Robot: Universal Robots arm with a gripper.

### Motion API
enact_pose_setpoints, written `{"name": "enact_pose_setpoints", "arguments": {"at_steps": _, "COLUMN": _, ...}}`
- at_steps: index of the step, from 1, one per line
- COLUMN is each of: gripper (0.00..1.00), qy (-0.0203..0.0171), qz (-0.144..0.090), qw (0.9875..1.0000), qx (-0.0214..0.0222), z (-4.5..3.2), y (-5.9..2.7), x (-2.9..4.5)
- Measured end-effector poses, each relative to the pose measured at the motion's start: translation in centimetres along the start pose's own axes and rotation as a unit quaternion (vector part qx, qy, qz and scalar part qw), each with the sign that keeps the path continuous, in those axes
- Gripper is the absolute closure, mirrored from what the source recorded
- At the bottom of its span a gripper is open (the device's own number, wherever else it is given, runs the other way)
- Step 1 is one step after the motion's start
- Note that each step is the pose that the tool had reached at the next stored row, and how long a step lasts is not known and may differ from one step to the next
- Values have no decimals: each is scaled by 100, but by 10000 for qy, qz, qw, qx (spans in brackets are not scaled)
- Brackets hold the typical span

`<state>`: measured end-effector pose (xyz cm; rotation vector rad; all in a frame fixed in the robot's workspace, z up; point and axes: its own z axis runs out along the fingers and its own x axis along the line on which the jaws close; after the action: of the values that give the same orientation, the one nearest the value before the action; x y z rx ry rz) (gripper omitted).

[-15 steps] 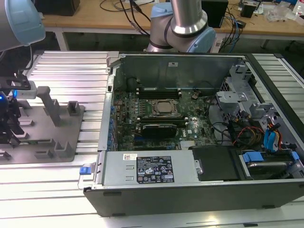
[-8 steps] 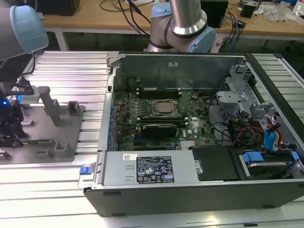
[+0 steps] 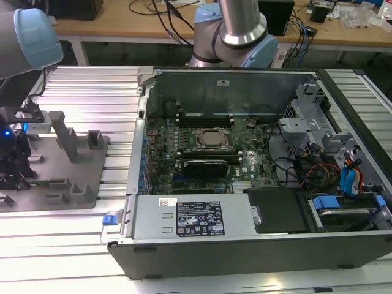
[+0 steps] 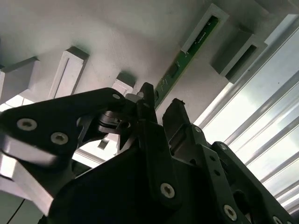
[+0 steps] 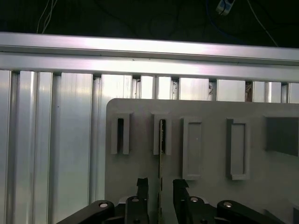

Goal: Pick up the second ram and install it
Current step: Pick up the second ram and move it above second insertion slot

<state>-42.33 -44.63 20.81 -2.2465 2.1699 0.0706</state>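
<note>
The second ram [image 5: 161,140] is a thin greenish stick seen edge-on, standing in a slotted holder of the grey fixture plate [image 5: 210,109]. In the second wrist view the ram [image 4: 187,56] runs from its holder down toward the fingers. My gripper [image 5: 161,189] is open, one black finger on each side of the stick's near end, with small gaps showing on both sides. The gripper [image 4: 161,100] straddles the ram there too. In the exterior view the gripper [image 3: 13,160] hangs over the fixture plate [image 3: 79,184] at the exterior view's left.
An open computer case [image 3: 245,233] lies at the exterior view's right, with the motherboard, silver processor socket [image 3: 211,139] and long black slots [image 3: 205,117] beside it. Grey fixture blocks [image 3: 64,135] rise from the plate. Ribbed aluminium table [image 3: 86,92] surrounds everything.
</note>
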Motion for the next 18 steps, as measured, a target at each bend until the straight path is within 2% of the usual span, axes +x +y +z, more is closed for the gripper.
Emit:
{"name": "enact_pose_setpoints", "arguments": {"at_steps": 1, "gripper": 67, "qy": 0, "qz": 0, "qw": 10000, "qx": 0, "z": 0, "y": 0, "x": 0}}
{"name": "enact_pose_setpoints", "arguments": {"at_steps": 2, "gripper": 75, "qy": 0, "qz": 0, "qw": 10000, "qx": 0, "z": 0, "y": 0, "x": 0}}
{"name": "enact_pose_setpoints", "arguments": {"at_steps": 12, "gripper": 75, "qy": -10, "qz": -1, "qw": 10000, "qx": 0, "z": -1, "y": -1, "x": -8}}
{"name": "enact_pose_setpoints", "arguments": {"at_steps": 14, "gripper": 76, "qy": -10, "qz": 0, "qw": 10000, "qx": 0, "z": -1, "y": -1, "x": -9}}
{"name": "enact_pose_setpoints", "arguments": {"at_steps": 15, "gripper": 84, "qy": -10, "qz": 0, "qw": 10000, "qx": 0, "z": -1, "y": 0, "x": -9}}
{"name": "enact_pose_setpoints", "arguments": {"at_steps": 18, "gripper": 84, "qy": -10, "qz": -1, "qw": 10000, "qx": 0, "z": 0, "y": 0, "x": -9}}
